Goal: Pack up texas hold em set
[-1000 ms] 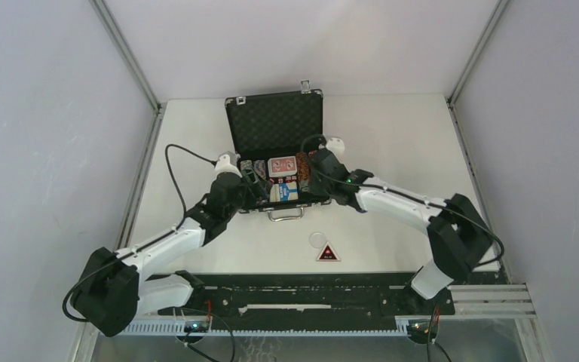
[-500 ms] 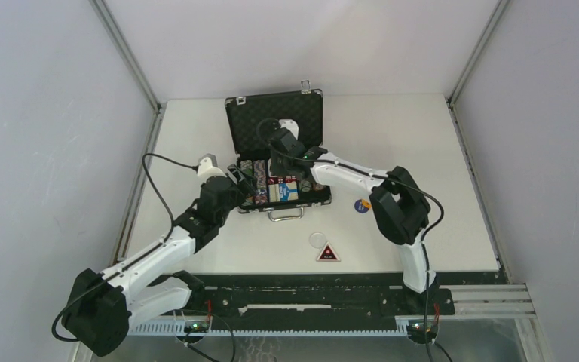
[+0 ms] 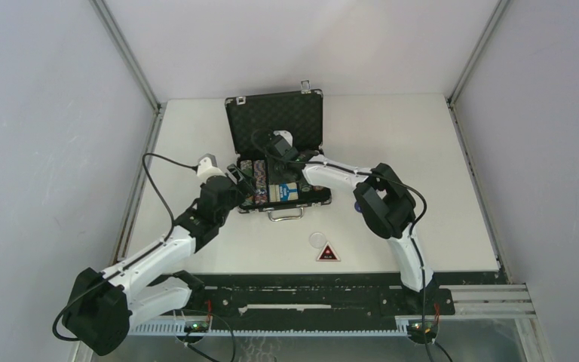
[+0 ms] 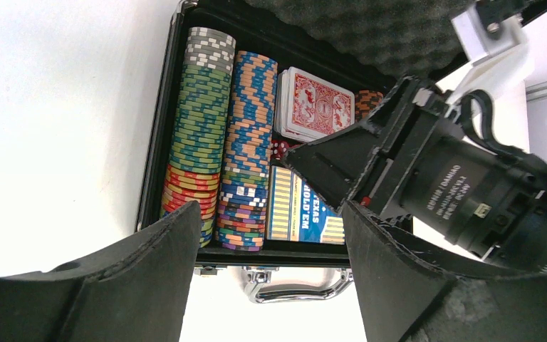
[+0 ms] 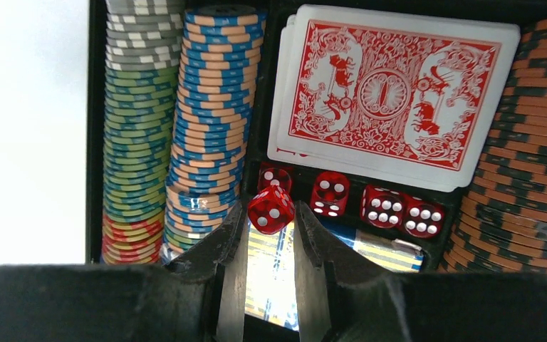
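The texas hold em set is a black briefcase lying open at the table's far middle, lid up. Chip stacks, a red card deck, a blue card box and a row of red dice fill its base. My right gripper hangs over the dice slot, shut on one red die at its fingertips. My left gripper is open and empty at the case's front left, over the left chip stacks. It touches nothing.
A round white token and a black tile with a red triangle lie on the table in front of the case. A blue round token peeks out beside the right arm's elbow. Side walls close in the table on both sides.
My right arm has swung from the case's right side to above its middle, over the dice slot. My left gripper drew back a little to the left and stayed open.
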`<state>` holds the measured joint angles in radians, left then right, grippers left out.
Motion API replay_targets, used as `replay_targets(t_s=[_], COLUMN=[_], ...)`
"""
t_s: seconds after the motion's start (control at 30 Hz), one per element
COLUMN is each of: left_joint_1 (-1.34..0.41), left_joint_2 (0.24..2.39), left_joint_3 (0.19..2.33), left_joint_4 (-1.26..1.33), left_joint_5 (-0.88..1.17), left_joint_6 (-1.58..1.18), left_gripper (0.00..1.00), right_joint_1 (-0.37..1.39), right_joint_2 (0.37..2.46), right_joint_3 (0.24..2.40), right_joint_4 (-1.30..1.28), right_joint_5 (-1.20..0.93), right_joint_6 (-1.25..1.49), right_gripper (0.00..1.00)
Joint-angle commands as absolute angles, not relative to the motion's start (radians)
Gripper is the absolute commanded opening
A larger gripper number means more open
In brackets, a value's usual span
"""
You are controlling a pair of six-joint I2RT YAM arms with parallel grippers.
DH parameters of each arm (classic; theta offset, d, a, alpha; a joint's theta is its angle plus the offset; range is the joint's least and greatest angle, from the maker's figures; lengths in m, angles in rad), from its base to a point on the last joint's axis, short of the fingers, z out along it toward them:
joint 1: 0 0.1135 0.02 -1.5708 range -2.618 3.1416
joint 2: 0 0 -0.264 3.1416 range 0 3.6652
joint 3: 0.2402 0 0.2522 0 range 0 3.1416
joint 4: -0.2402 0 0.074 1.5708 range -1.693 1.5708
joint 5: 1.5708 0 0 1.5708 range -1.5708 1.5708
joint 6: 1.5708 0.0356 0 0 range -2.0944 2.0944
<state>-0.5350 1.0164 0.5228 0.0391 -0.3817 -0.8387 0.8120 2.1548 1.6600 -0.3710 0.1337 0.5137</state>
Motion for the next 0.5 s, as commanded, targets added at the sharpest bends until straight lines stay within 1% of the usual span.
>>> replay_targets(t_s=[0.0,0.37,0.43,0.47], left_joint_1=[-0.527,-0.526,-0.526,-0.526], left_joint_2=[1.018,1.033,1.034,1.035], left_joint_3=[0.514,0.521,0.521,0.52], left_joint_4=[0.057,0.063,0.064,0.065], left_joint_5=[-0.385,-0.368,-0.365,-0.363], left_joint_6=[-0.838,-0.832,-0.832,-0.831], left_gripper=[0.77,0.77,0.77,0.77], right_joint_1=[0.813,0.768,0.764,0.764], right_joint_2=[2.174,2.156,2.152,2.15], right_joint_3=[1.707,1.644,1.64,1.638], right_joint_4=[-0.362,-0.36,-0.361,-0.359], right_joint_5=[0.111,0.157,0.163,0.164], right_joint_6=[0.494,0.506,0.506,0.503], right_gripper=[0.22,0.22,0.23,0.26])
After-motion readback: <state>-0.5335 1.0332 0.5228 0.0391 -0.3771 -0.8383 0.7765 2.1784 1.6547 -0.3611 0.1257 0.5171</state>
